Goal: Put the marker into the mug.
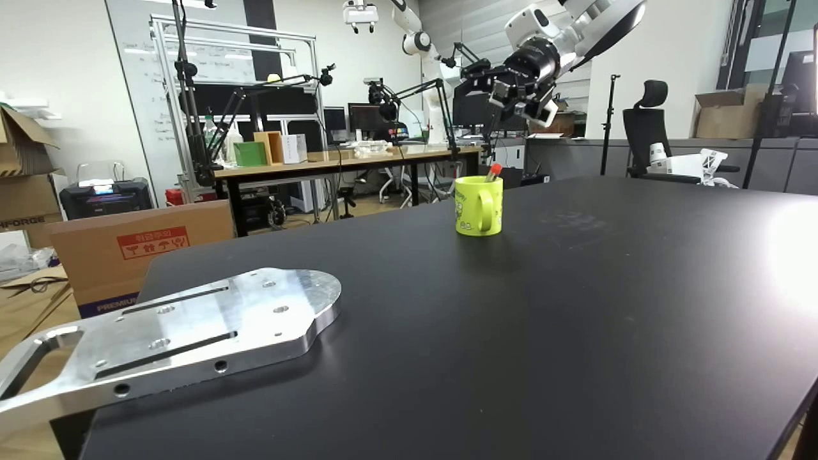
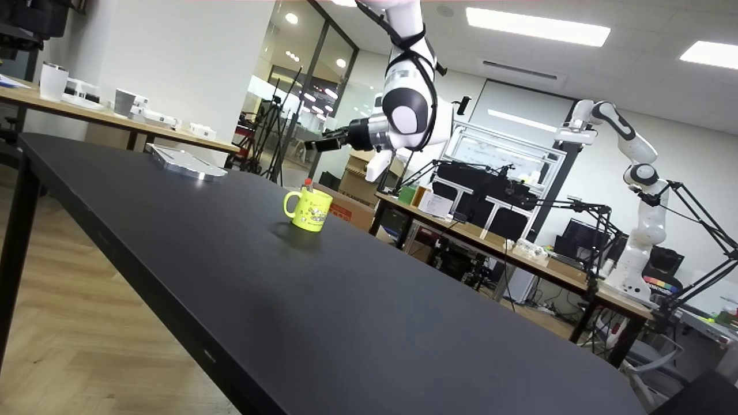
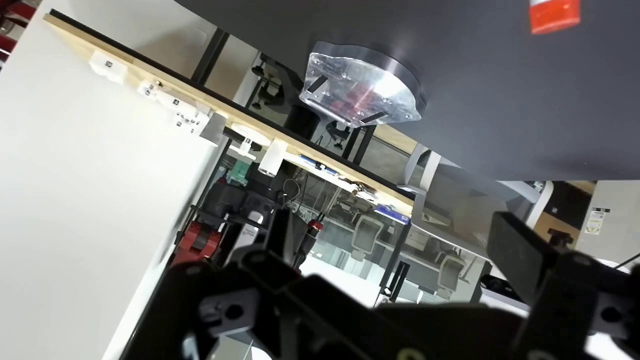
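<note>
1. Left of the mug (image 1: 470, 207), a shiny slotted metal plate (image 1: 252, 313) overhangs the edge of the counter (image 1: 594, 300).
2. The mug: printed yellow-green cylinder, upright.
3. Inside the mug, the red-ended marker (image 1: 493, 172) leans, poking above the rim.
4. Well above the mug, the claw (image 3: 395, 230) gapes wide, holding nothing.
5. Right of the mug, smooth black counter runs broad.

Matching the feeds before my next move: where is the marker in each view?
In an exterior view: marker, in the mug, slightly right of centre, above mid-height.
In an exterior view: marker, in the mug, left of centre, just above mid-height.
Wrist view: marker, top right, cut off by the top edge.
Shared landmark: metal plate, in all three views.
</note>
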Tool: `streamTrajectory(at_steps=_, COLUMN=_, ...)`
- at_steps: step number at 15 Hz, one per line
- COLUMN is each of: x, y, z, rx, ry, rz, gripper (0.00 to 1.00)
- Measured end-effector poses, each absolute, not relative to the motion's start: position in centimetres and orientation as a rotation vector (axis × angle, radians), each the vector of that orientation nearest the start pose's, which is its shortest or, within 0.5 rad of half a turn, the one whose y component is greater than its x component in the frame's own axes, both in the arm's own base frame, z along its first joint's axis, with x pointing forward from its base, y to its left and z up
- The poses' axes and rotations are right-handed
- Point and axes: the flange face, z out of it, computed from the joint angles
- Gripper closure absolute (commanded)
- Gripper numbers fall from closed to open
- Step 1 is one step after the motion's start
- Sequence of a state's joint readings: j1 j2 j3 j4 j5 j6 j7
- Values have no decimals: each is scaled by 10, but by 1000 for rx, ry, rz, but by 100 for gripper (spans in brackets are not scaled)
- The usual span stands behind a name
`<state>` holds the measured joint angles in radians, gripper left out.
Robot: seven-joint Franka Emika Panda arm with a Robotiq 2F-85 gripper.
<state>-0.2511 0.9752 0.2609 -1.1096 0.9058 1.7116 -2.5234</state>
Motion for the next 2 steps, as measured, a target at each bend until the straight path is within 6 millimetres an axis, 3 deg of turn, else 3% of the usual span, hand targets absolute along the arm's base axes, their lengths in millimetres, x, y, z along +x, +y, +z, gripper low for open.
streamTrajectory(at_steps=2, x=749, y=16, z=252, rx=-1083, ry=-1963, rz=-1177, gripper=0)
